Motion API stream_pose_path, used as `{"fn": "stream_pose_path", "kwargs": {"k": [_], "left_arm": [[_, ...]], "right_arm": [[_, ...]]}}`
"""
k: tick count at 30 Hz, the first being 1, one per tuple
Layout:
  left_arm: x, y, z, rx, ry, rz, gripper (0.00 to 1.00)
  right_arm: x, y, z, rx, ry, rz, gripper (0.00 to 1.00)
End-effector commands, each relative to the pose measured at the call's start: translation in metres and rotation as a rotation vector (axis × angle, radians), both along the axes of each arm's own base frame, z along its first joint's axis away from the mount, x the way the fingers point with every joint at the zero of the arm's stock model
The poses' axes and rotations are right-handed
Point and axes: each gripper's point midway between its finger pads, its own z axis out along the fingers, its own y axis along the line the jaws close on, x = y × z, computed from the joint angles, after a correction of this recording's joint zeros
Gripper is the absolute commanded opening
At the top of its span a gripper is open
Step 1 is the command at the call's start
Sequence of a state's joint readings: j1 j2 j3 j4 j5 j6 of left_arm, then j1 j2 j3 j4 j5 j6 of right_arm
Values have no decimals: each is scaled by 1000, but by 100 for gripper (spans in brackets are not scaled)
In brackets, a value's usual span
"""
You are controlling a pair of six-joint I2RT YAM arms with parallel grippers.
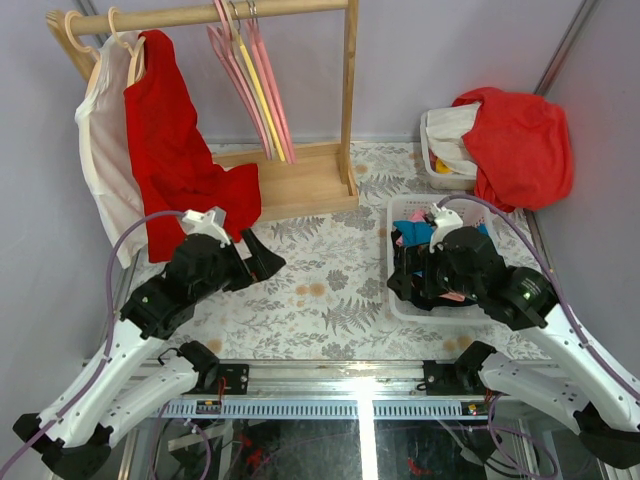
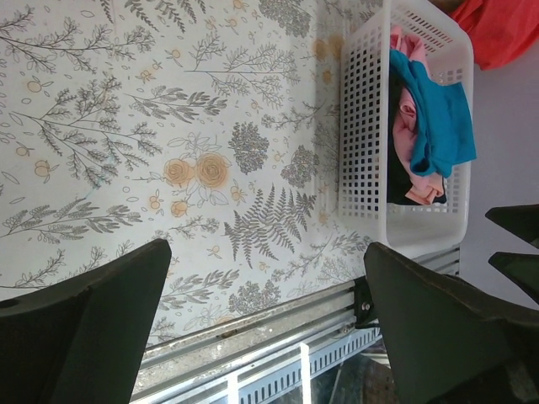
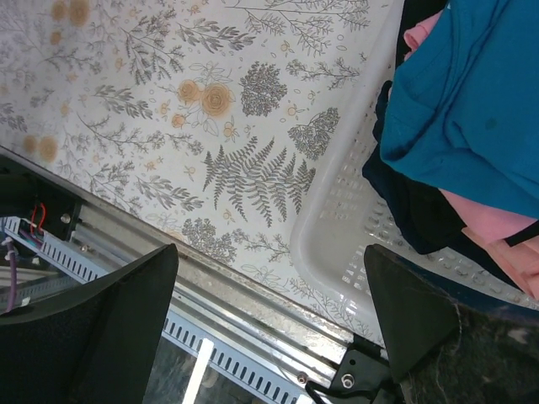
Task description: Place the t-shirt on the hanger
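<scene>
Left gripper (image 1: 265, 258) and right gripper (image 1: 405, 268) both spread wide, holding nothing; red t-shirt (image 1: 170, 140) hangs up and to the left of the left gripper.

I judge the hanging all but done. The t-shirt drapes from the pale wooden hanger (image 1: 128, 52) on the rail (image 1: 200, 15), its hem trailing onto the rack base (image 1: 310, 180) just beyond the left gripper. To finish well I would confirm that 2 shoulders sit on the hanger's arms; I cannot tell from here. The right gripper hovers at the basket (image 2: 362, 126), well apart from the shirt. Fern-print tablecloth (image 1: 320, 270) below, grey walls around.
</scene>
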State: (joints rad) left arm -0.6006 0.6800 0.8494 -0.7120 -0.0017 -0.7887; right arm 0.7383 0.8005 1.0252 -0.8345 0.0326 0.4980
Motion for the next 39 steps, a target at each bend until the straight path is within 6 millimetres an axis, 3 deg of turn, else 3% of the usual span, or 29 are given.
{"fn": "stream_pose_path", "kwargs": {"k": [1,19,26,33,39], "left_arm": [[-9,-7,13,-34,0,-49,100],[-22,14,17,-7,5,1,100],[-19,23,24,18,-7,48,100],[-13,29,25,19,-7,105,100],[-8,30,38,-2,-48,130,100]], "right_arm": [[-9,-2,-4,31,19,0,99],[-7,22,-2,101,18,81,99],[-7,32,3,139,-6,139,99],[-5,36,-4,133,-17,163,99],[-4,40,-7,131,-19,188,99]]}}
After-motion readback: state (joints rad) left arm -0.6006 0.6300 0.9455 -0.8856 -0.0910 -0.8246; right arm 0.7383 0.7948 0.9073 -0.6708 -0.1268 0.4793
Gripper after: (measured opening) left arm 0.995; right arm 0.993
